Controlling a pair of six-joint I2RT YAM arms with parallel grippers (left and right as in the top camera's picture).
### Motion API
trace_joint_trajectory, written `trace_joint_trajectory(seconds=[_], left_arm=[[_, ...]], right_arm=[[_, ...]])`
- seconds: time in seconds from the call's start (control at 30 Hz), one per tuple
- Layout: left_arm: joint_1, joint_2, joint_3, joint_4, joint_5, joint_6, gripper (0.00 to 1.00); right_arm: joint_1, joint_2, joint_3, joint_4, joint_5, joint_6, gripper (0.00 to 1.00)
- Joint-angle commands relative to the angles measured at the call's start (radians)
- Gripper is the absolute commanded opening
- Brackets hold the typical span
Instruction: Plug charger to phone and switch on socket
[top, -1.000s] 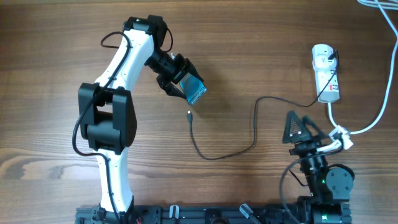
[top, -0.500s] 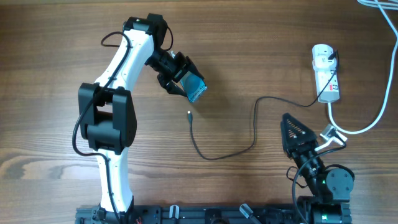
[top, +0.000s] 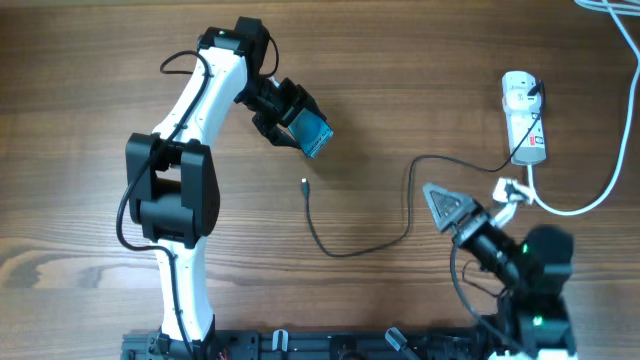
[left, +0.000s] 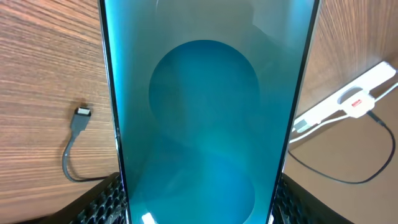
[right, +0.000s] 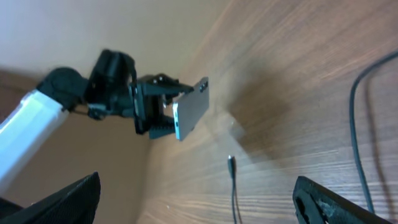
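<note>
Two claws: left claw (top: 296, 122) pinches the phone (top: 314, 134) up, charger tip (top: 303, 184) waiting at six o'clock; right claw (top: 446, 204) is spread.

A robotics lab is indicated: two white-and-black jointed robot arms (top: 195, 100) are fixed to a black rail (top: 330, 345) along a brown wood-grain desk (top: 80, 80), beside a plain beige wall (right: 93, 25).

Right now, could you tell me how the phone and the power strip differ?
The phone is held tilted in the left gripper; the power strip lies flat on the table. The phone shows a teal screen; the power strip is white. The black cable reaches the power strip, not the phone.
</note>
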Motion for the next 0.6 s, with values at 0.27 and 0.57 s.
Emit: trace_joint_trajectory(seconds=[0.27, 0.57], left_arm=[[0.001, 0.005, 0.024, 0.037, 0.002, -0.065, 0.04], [0.001, 0.005, 0.024, 0.036, 0.002, -0.065, 0.04]], right_arm=[[0.354, 0.483, 0.285, 0.002, 0.29, -0.215, 1.0], [0.522, 0.798, 0.387, 0.182, 0.398, -0.137, 0.96]])
